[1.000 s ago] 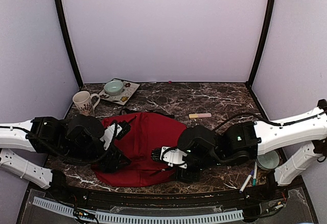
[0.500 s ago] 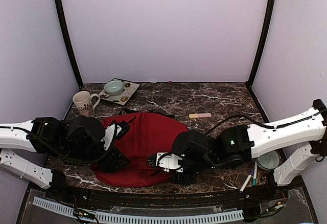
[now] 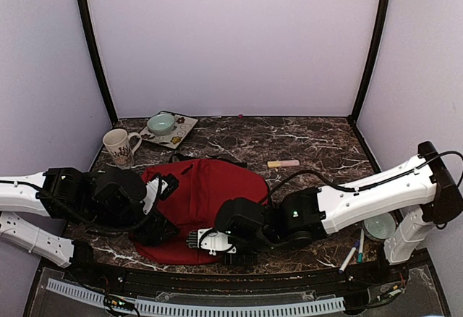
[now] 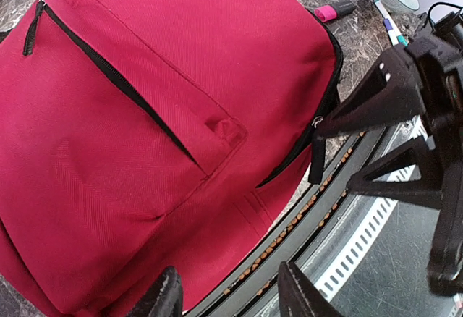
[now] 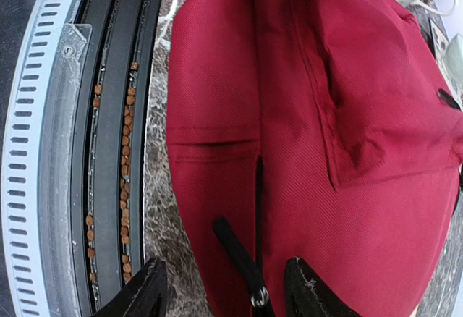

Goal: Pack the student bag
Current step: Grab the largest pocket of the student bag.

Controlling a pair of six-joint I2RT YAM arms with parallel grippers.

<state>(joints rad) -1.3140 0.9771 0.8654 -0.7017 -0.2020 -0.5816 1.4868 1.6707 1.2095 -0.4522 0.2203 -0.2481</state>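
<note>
The right pincer (image 5: 226, 292) stands part open, holding nothing, its fingers either side of a black pull strap (image 5: 235, 252) at the near edge of the backpack (image 3: 210, 194). The left pincer (image 4: 230, 295) is also part open and empty, hovering over the bag's left near edge.

The backpack is dark red fabric. It lies flat on the marbled counter (image 3: 304, 140) between the two arms, close to the near edge. A black zipper runs slantwise across its front pocket, and another follows the side seam.

Behind it to the left stand a patterned mug (image 3: 119, 145) and a pale bowl (image 3: 160, 123) on a tray (image 3: 182, 130). A pink marker (image 3: 283, 163) lies behind it to the right.
</note>
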